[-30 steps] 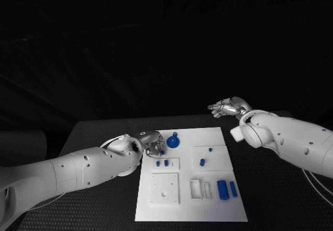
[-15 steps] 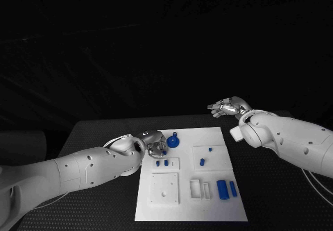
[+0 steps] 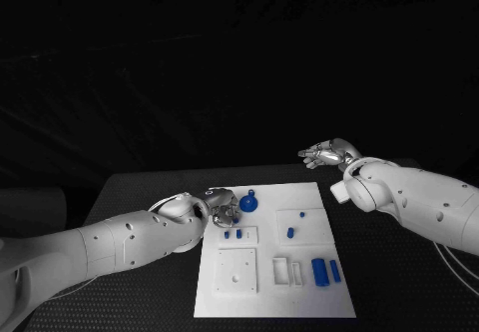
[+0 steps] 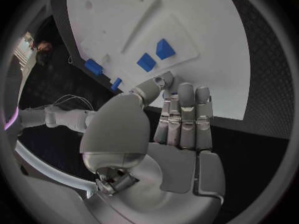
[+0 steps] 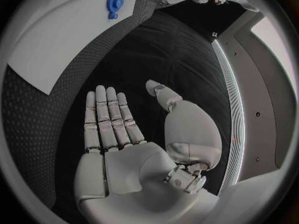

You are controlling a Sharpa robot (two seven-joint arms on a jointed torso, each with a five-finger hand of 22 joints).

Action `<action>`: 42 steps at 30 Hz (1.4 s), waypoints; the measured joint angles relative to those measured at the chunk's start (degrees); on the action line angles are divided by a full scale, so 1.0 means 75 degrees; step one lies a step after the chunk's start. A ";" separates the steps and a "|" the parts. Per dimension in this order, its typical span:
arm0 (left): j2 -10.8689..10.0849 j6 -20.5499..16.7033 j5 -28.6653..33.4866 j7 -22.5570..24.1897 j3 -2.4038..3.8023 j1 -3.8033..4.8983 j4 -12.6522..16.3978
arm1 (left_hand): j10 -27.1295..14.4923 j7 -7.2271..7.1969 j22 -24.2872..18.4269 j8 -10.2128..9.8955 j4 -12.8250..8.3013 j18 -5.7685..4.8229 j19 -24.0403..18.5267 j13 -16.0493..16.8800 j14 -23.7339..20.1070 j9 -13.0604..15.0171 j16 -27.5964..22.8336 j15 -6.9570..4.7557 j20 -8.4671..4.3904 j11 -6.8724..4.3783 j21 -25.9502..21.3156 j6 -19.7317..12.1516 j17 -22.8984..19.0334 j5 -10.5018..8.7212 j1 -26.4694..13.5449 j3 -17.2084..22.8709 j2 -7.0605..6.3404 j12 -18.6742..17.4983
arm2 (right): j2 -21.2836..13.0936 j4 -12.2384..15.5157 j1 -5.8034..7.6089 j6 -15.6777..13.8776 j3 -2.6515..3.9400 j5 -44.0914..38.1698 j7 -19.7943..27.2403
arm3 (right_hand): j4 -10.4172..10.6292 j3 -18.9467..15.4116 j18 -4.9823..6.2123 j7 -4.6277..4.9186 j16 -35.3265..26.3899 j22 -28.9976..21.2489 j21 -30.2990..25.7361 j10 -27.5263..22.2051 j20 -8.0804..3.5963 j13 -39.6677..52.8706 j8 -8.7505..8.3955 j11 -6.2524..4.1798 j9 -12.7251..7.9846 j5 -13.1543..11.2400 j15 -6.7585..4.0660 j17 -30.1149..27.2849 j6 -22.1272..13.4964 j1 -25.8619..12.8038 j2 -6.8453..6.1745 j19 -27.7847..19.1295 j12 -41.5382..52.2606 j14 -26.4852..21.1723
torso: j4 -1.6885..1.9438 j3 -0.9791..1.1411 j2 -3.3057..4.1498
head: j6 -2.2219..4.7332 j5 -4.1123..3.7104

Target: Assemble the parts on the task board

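- Task board (image 3: 300, 290): white plate lying flat in the middle of the black table (image 3: 130, 200); long side running away from the robot.
- Parts on the board: a blue round gear-like piece (image 3: 248, 203) near the far left corner; two small blue pieces (image 3: 232, 234) on a raised square pad just nearer; two small blue pegs (image 3: 295, 225) on a second pad to the right; a blue cylinder (image 3: 320, 271) with a thinner blue bar (image 3: 336, 272) just beside it, near the right edge.
- Left hand (image 3: 221, 209): over the far left edge of the board, beside the gear-like piece and just beyond the two small pieces; in the left wrist view the fingers (image 4: 187, 114) lie straight and side by side, the thumb near them, a small blue piece held at the fingertips; whether the fingertips touch the board cannot be told.
- Right hand (image 3: 324, 154): off the board, above the bare table beyond its far right corner, well apart from the parts; in the right wrist view the palm is flat, the fingers (image 5: 109, 117) extended and the thumb set apart; it holds nothing.
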 measured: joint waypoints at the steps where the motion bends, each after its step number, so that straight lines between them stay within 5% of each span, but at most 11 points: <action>1: 0.0007 0.0037 -0.0010 -0.0016 -0.0007 -0.0007 -0.0003 | 0.0000 -0.0001 0.0000 0.0000 0.0000 0.0000 0.0000 -0.0005 0.0000 0.0007 0.0000 0.0000 0.0000 0.0000 0.0000 -0.0001 -0.0003 0.0000 0.0000 0.0000 0.0000 0.0000 | -0.0001 0.0000 0.0000 0.0000 0.0000 0.0000 0.0000 | 0.0000 0.0000 0.0000 0.0000 0.0000 0.0002 0.0000 0.0000 0.0000 0.0000 0.0000 0.0000 0.0000 0.0000 0.0000 0.0000 0.0000 0.0000 0.0000 0.0000 0.0000 0.0000 | 0.0000 0.0000 0.0000 | -0.0001 -0.0001; 28: 0.0031 0.0030 -0.0174 -0.0050 -0.0011 -0.0004 -0.0041 | -0.0085 0.0130 -0.0003 -0.0145 0.0000 -0.0002 0.0000 -0.0010 0.0015 -0.0062 0.0000 0.0017 0.0000 0.0031 0.0000 -0.0108 -0.0005 -0.0030 0.0000 0.0000 0.0001 -0.0110 | 0.0002 -0.0004 -0.0001 0.0004 0.0000 0.0000 0.0000 | 0.0000 0.0000 0.0000 0.0000 0.0000 0.0000 0.0000 0.0000 0.0000 -0.0006 0.0000 0.0000 0.0001 0.0000 0.0000 -0.0005 0.0000 0.0000 0.0000 0.0000 0.0029 0.0000 | 0.0000 -0.0003 0.0001 | 0.0020 0.0003; 42: -0.0228 -0.0521 0.0106 0.0456 -0.0022 -0.0036 0.0089 | -0.0361 0.0325 -0.0004 -0.0350 -0.0065 0.0087 0.0027 -0.0052 -0.0095 -0.0144 -0.0053 0.0149 -0.0025 0.0185 -0.0030 -0.0577 -0.0015 -0.0097 0.0031 -0.0017 -0.0580 -0.0258 | -0.0030 0.0000 -0.0002 0.0008 0.0000 -0.0024 -0.0001 | -0.0022 -0.0022 0.0000 0.0000 0.0000 0.0015 -0.0031 0.0000 0.0000 -0.0016 0.0000 0.0000 -0.0007 0.0000 0.0000 -0.0005 0.0000 0.0000 0.0000 0.0000 0.0029 0.0000 | -0.0004 0.0001 -0.0001 | 0.0056 -0.0010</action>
